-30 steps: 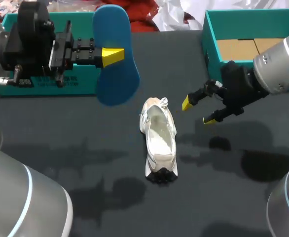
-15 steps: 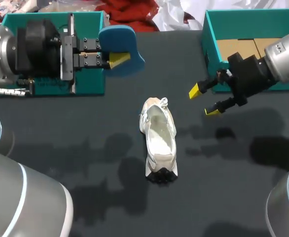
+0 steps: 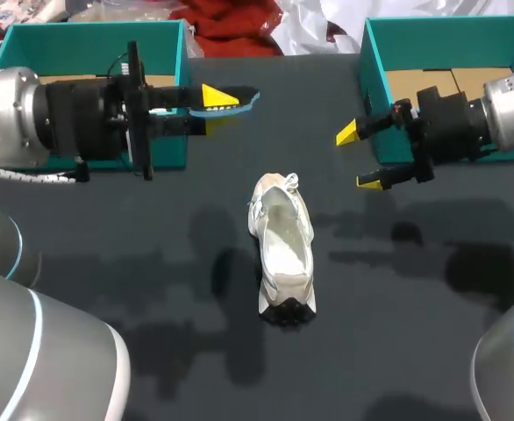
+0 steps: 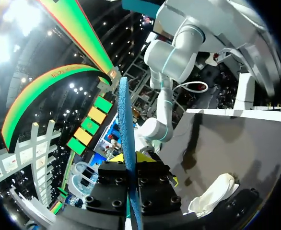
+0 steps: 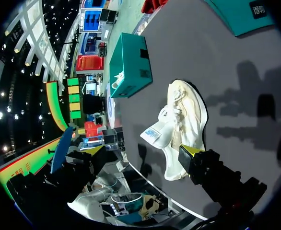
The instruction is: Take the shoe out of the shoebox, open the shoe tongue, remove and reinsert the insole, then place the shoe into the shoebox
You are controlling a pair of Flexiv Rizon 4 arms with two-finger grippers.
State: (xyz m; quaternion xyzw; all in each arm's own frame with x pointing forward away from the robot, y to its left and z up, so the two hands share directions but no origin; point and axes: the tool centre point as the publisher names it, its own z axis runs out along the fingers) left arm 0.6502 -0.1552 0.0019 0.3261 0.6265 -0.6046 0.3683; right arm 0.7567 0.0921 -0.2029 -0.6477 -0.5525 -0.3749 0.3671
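Open table (image 3: 397, 333) around shoe (image 3: 283, 250), between teal boxes (image 3: 373, 70)

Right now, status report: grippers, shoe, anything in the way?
Left gripper shut on blue insole. Right gripper open, empty. Shoe on table between them, insole out. Nothing seen blocking it.

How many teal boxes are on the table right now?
2. One teal box stands at the table's far left, beside my left claw; the other at the far right, beside my right claw. No others seen.
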